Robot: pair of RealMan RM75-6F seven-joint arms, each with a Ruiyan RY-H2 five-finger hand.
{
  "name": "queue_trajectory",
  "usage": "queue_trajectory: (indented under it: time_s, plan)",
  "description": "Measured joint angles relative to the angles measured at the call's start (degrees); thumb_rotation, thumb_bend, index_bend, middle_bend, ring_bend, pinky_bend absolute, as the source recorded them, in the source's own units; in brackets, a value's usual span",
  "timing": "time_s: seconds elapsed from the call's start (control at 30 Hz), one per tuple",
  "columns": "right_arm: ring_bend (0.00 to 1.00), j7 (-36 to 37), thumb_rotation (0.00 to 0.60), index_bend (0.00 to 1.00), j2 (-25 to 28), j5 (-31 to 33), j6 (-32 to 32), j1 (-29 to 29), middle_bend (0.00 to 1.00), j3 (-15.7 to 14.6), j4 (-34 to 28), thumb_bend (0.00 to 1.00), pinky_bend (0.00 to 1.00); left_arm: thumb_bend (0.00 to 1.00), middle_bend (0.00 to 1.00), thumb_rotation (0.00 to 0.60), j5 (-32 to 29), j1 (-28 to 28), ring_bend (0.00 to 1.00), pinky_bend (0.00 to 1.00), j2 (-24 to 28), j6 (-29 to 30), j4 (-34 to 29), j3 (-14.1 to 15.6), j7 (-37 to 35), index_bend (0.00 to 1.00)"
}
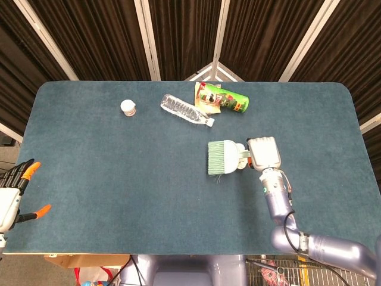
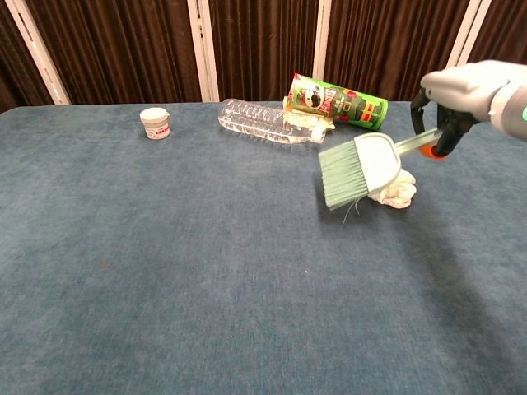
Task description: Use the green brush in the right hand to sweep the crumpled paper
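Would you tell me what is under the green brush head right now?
The crumpled paper lies under the brush, which the right hand holds by the handle. In the chest view only the paper's right part shows; the rest is covered. In the head view the brush hides only part of it.

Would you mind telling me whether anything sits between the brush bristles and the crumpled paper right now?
Nothing visible does. The right hand holds the green brush directly over the crumpled paper, which peeks out behind its head. The bottle and can lie farther back.

The right robot hand [image 1: 264,154] holds the green brush [image 1: 222,157] over the blue table [image 1: 119,179], bristles pointing left.
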Motion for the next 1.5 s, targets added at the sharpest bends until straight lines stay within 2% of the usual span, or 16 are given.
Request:
queue_trajectory:
  time_s: [0.2,0.37,0.53,0.73,0.9,1.07,1.3,1.5]
  plan:
    - [1.0,-1.24,0.6,0.83,-4.74,1.62,-0.31,1.36,1.0,-1.84,8.02,0.62,0.97,0.0,0.0,0.6,0.09,-0.15,0.0,0.02,0.19,-0.18,-0.06,0.01,-0.48,0.0]
    - [1.0,-2.28,0.6,0.83,-5.9,1.87,-0.22,1.76,1.0,-3.26,12.37,0.62,0.97,0.0,0.0,0.6,-0.14,-0.23,0.0,0.02,0.26,-0.49,-0.09,0.02,-0.78,0.0]
    - [1.0,-3.5,0.6,0.83,-3.83,1.5,0.29,1.23,1.0,-4.58,13.78,0.62,0.97,0.0,0.0,0.6,-0.08,-0.23,0.0,0.02,0.37,-0.47,-0.26,0.07,-0.82,0.0]
    - [1.0,-5.64,0.6,0.84,1.04,1.46,1.73,-0.24,1.0,-6.01,13.75,0.62,0.97,0.0,0.0,0.6,0.3,-0.14,0.0,0.02,0.41,-0.16,-0.47,0.2,-0.73,0.0]
    - [1.0,-7.39,0.6,0.84,5.27,1.81,3.46,-1.54,1.0,-6.67,12.39,0.62,0.97,0.0,0.0,0.6,0.53,-0.18,0.0,0.02,0.38,-0.09,-0.69,0.26,-0.39,0.0]
    - [1.0,-6.99,0.6,0.84,8.14,1.19,4.68,-1.88,1.0,-5.79,8.66,0.62,0.97,0.0,0.0,0.6,0.49,-0.37,0.0,0.02,0.23,-0.36,-0.88,0.23,0.08,0.0]
    - [1.0,-5.58,0.6,0.84,10.21,0.52,5.3,-0.41,1.0,-2.34,0.16,0.62,0.97,0.0,0.0,0.6,0.51,-0.77,0.0,0.02,0.0,-0.91,-1.01,0.22,0.69,0.0]
    - [1.0,-5.23,0.6,0.84,8.37,4.19,4.85,1.69,1.0,0.11,-2.68,0.62,0.97,0.0,0.0,0.6,0.44,-0.85,0.0,0.02,0.1,-1.1,-0.99,0.26,0.27,0.0]
